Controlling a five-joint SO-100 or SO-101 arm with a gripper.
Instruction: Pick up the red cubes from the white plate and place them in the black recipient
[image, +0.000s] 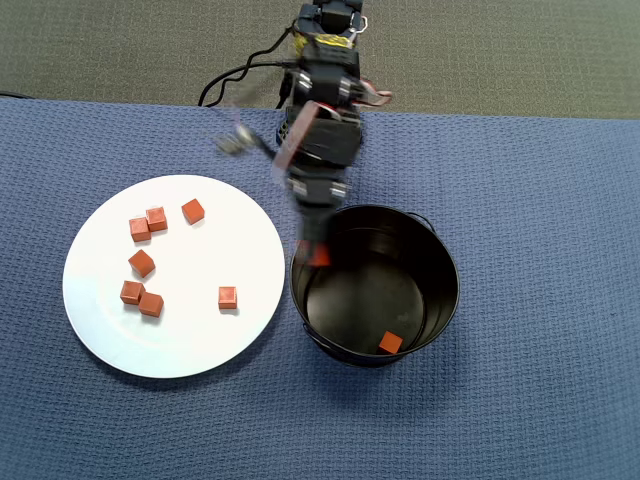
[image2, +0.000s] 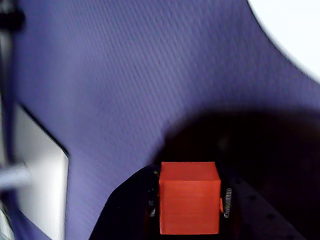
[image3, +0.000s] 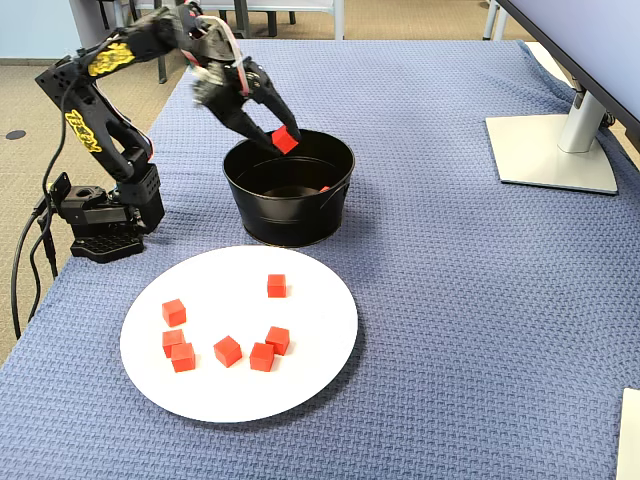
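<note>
Seven red cubes (image3: 227, 350) remain on the white plate (image3: 330, 340); one already lies in the black recipient (image: 445, 300), by its near wall in the overhead view. I have a ninth cube (image2: 189, 204) pinched in the claw (image3: 284, 140), jaws closed snugly on two opposite faces, at the recipient's left rim in the overhead view. To release well, I judge the claw should travel further over the opening before parting, since the cube sits just at the rim and could clip it and bounce onto the blue worktop (image: 540, 200). Arm: reaching forward from its base, wrist pitched down, claw angled into the recipient.
</note>
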